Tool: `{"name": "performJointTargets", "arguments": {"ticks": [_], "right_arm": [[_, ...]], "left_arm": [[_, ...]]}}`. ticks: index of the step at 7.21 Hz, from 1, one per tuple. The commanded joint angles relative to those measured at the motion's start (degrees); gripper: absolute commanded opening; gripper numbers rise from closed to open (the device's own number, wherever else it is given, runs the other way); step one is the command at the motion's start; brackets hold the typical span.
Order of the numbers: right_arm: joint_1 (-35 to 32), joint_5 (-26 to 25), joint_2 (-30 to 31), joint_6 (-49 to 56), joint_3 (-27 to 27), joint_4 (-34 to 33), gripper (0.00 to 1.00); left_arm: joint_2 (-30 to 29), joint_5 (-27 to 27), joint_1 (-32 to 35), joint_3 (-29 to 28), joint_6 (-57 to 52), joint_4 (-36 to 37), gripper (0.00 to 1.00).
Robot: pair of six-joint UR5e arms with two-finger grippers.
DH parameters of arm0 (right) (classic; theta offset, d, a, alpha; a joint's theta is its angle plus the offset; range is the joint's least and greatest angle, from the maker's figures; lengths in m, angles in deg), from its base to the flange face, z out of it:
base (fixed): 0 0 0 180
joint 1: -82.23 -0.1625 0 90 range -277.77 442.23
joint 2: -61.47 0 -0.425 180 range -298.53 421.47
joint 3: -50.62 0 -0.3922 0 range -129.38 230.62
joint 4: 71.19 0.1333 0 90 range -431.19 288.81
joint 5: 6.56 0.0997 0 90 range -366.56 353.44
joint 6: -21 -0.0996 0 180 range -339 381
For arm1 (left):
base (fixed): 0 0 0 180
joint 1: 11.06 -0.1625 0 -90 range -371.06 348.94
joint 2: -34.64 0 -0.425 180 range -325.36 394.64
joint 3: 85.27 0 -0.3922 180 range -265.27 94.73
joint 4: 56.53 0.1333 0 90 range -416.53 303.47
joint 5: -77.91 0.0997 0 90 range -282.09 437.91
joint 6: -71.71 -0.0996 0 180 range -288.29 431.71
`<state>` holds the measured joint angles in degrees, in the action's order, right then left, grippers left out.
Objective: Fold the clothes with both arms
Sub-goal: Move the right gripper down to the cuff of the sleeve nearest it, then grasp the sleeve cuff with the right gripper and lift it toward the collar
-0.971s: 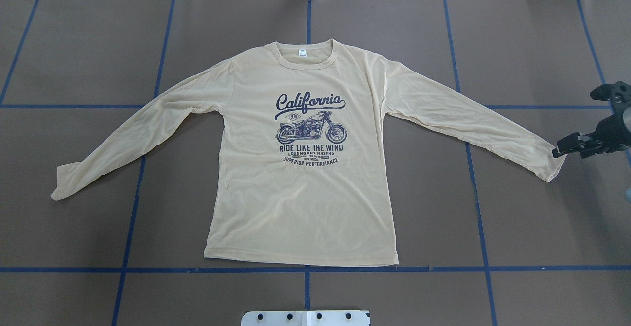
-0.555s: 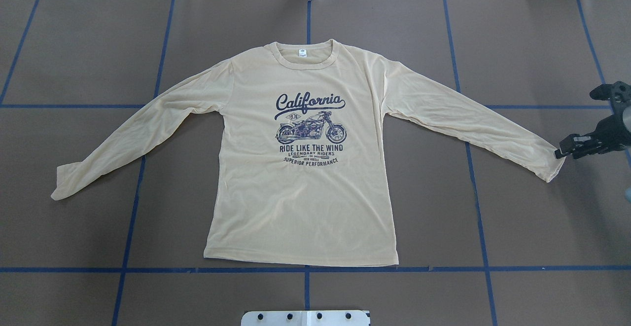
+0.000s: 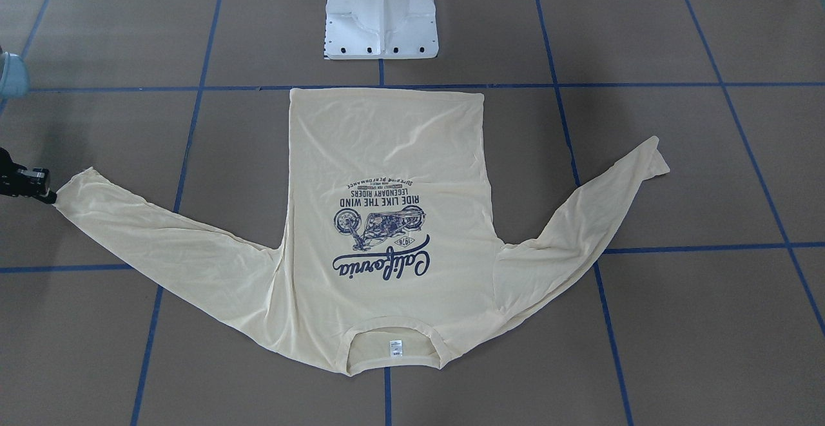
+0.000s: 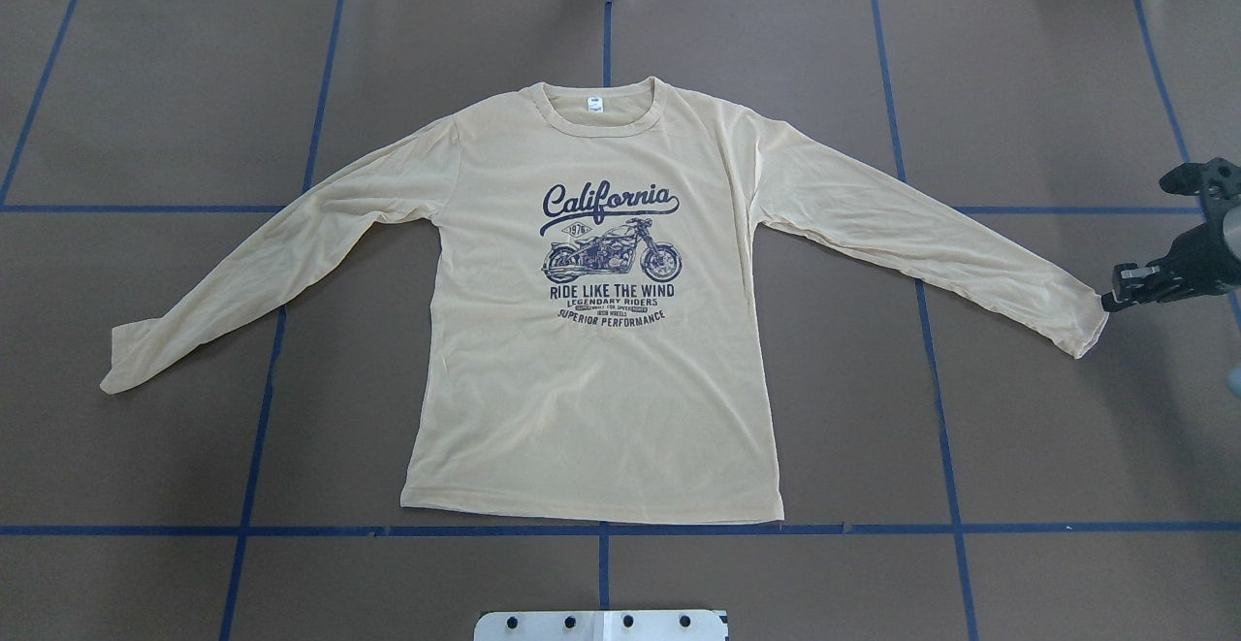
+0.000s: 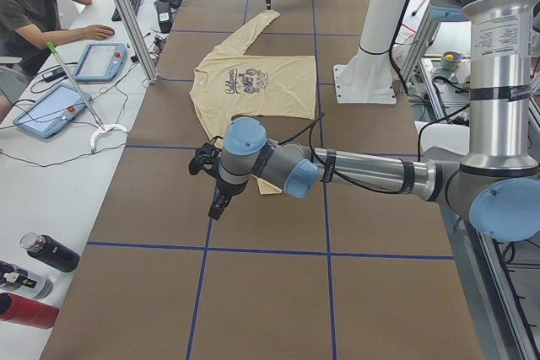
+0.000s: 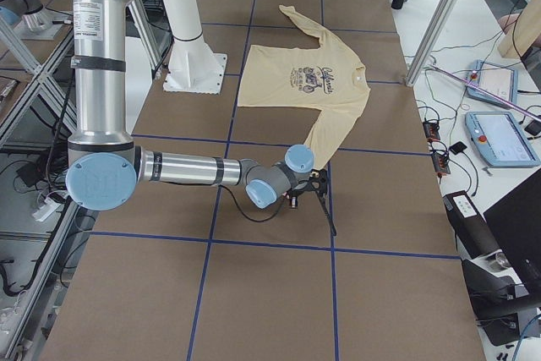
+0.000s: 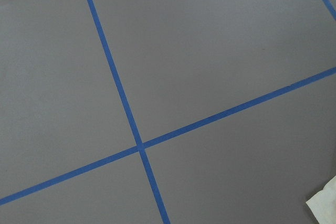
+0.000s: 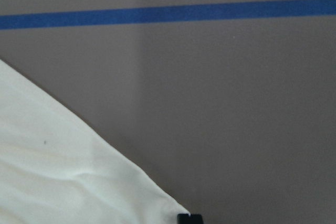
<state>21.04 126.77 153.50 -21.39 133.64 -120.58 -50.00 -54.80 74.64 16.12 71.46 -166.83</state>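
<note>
Right hand [image 4: 1108, 302] has edged outward to the cuff [image 4: 1084, 323] of the shirt [image 4: 591, 408] lying flat on the table [image 4: 145, 88]; whether it grips I cannot tell, so pinch both cuff layers before lifting.

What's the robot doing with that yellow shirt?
It's getting ready to fold it. The T-shirt lies flat on the table, print up, sleeves spread. The right gripper is at one cuff; whether it has pinched it isn't clear. The left gripper hangs near the other cuff.
</note>
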Motion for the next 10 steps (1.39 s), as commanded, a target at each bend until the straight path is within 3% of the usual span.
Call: {"name": "performJointTargets", "arguments": {"ticks": [1, 3, 5, 6, 8, 10], "right_arm": [[-0.2, 1.3, 0.2, -0.1, 2.0, 0.0, 0.0], [-0.3, 3.4, 0.3, -1.7, 7.0, -0.8, 0.0], [1.0, 3.6, -6.6, -17.0, 8.7, -1.3, 0.0], [2.4, 3.3, -10.7, -19.7, 8.0, -3.1, 0.0], [2.4, 3.4, -21.6, -26.9, 9.0, -13.3, 0.0], [3.9, 3.2, -26.9, -37.8, 9.9, -13.8, 0.0]], "left_arm": [[0.0, 0.0, 0.0, 0.0, 0.0, 0.0, 1.0], [0.0, 0.0, 0.0, 0.0, 0.0, 0.0, 1.0], [0.0, 0.0, 0.0, 0.0, 0.0, 0.0, 1.0], [0.0, 0.0, -0.1, -0.1, 0.0, 0.1, 1.0], [0.0, 0.0, -0.1, 0.0, 0.0, 0.1, 1.0], [0.0, 0.0, 0.0, 0.0, 0.0, 0.0, 1.0]]}}
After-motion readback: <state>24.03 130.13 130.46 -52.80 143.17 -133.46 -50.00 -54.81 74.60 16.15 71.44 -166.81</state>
